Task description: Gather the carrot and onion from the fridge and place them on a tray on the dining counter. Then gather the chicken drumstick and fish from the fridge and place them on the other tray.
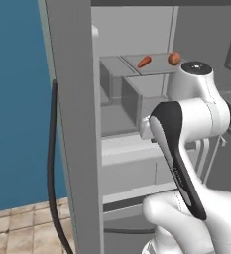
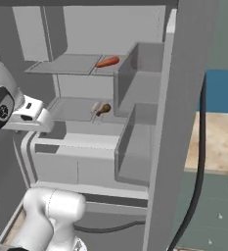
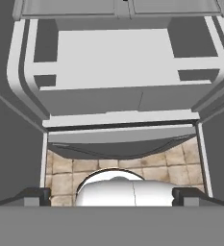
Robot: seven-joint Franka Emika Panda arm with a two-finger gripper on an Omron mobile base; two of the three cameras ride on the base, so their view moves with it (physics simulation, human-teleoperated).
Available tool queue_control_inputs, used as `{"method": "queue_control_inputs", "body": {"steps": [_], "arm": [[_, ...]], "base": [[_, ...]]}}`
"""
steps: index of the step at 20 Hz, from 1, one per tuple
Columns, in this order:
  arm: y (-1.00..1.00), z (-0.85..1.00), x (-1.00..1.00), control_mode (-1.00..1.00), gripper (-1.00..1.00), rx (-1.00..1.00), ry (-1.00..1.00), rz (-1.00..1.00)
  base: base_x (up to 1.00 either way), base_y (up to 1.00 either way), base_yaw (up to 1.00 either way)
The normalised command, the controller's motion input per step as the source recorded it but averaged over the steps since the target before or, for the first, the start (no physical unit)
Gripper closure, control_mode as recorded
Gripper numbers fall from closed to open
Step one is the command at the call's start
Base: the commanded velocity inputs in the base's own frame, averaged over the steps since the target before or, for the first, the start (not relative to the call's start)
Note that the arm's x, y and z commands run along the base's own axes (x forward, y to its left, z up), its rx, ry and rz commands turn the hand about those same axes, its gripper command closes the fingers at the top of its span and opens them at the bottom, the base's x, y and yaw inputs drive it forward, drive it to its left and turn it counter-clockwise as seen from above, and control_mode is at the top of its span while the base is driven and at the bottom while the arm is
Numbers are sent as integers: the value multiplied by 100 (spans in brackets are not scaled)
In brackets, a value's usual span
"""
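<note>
The fridge (image 1: 137, 124) is being viewed with its door open, and its grey shelves and door bins are being shown from both base cameras.

The carrot (image 1: 144, 62) is being seen lying on the top shelf (image 1: 151, 67), tilted, near the shelf's front part; in the right base view the carrot (image 2: 107, 62) is being seen on the same top shelf (image 2: 71, 63), just right of the shelf's middle divider. The onion (image 1: 174, 58) is being seen on that shelf too, just to the right of the carrot and apart from it, partly behind the arm's upper joint.

The chicken drumstick (image 2: 102, 109) is being seen on the shelf below (image 2: 71, 110), toward its right part. The fish cannot be made out.

The hand (image 3: 111, 194) is being held with its two fingers wide apart, one fingertip (image 3: 34, 196) at the lower left and the other at the lower right of the hand view; nothing is being gripped between them. In that view the hand is being pointed at the lower fridge drawers (image 3: 113, 62), with tiled floor (image 3: 60, 168) being shown beneath.

The arm (image 1: 186, 129) is being seen folded in front of the fridge opening, its upper joint at about the height of the top shelf.
</note>
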Motion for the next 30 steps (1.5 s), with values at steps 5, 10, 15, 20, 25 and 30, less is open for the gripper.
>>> {"method": "queue_control_inputs", "body": {"steps": [5,10,15,20,25,30], "arm": [[0,0,0,100,-100,0,0,0],[0,0,0,100,-100,0,0,0],[0,0,0,100,-100,0,0,0],[0,0,0,100,-100,0,0,0],[-18,0,31,-100,-100,0,-2,5],[-37,0,79,-100,-100,0,-3,7]], "base": [[33,-13,0],[4,-35,1],[39,-24,8],[70,-24,11],[43,-20,7],[0,0,0]]}}
